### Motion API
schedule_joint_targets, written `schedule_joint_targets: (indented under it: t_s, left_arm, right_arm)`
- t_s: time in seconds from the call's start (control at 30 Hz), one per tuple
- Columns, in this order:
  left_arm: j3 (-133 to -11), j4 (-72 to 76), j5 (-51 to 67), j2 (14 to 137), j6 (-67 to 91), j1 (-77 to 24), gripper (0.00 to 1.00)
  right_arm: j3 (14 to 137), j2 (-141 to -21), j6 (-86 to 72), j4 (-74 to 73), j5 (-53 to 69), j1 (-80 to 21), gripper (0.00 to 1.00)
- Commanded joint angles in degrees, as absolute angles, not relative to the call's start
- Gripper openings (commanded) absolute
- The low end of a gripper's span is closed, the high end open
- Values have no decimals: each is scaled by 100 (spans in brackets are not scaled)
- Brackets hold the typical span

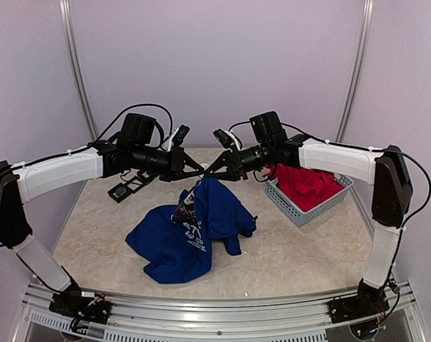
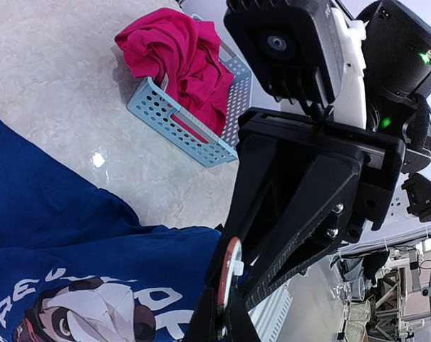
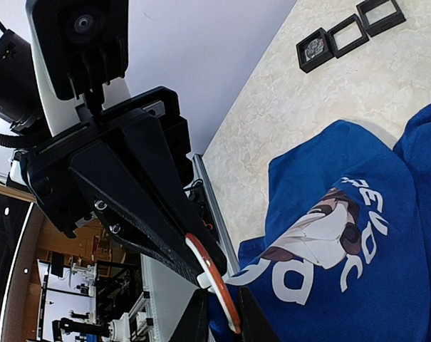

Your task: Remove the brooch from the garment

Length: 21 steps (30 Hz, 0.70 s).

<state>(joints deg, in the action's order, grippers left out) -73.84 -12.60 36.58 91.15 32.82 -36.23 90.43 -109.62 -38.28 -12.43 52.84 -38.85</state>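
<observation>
The left gripper (image 1: 199, 173) and right gripper (image 1: 209, 172) are meeting tip to tip above the table, the left clamping onto and the right opening around the round, flat, orange-rimmed brooch (image 2: 226, 292), seen edge-on between their fingers. The royal-blue short-sleeved T-shirt with white lettering (image 1: 179, 242) is hanging from that pinch, its lower part lying bunched on the beige marbled tabletop (image 1: 308, 249), left of a pale blue perforated basket (image 1: 300, 214) holding a red garment (image 1: 308, 184)
</observation>
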Motion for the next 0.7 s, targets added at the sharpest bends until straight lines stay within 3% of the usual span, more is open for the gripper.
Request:
schedule_joint_targets:
  t_s: [0.0,0.2,0.43,0.67]
  left_arm:
    - [-7367,-471,5006,8711,3489,-3737,0]
    - [-7196,-441,5036,8564,3538,-3566,0]
    - [-7054,-337,4930,8505,3601,-3507,0]
    - [-6870,94,4857,8417,3775,-3507,0]
  right_arm:
    - [8922,-11218,-3553,-1516,3799,-3661,17]
    - [8885,-10928,-3399,-1161,4375,-3641,29]
    - [8598,-10302,-3592,-305,4945,-3595,51]
    - [8291,-10165,-4108,409,5028,-3586,55]
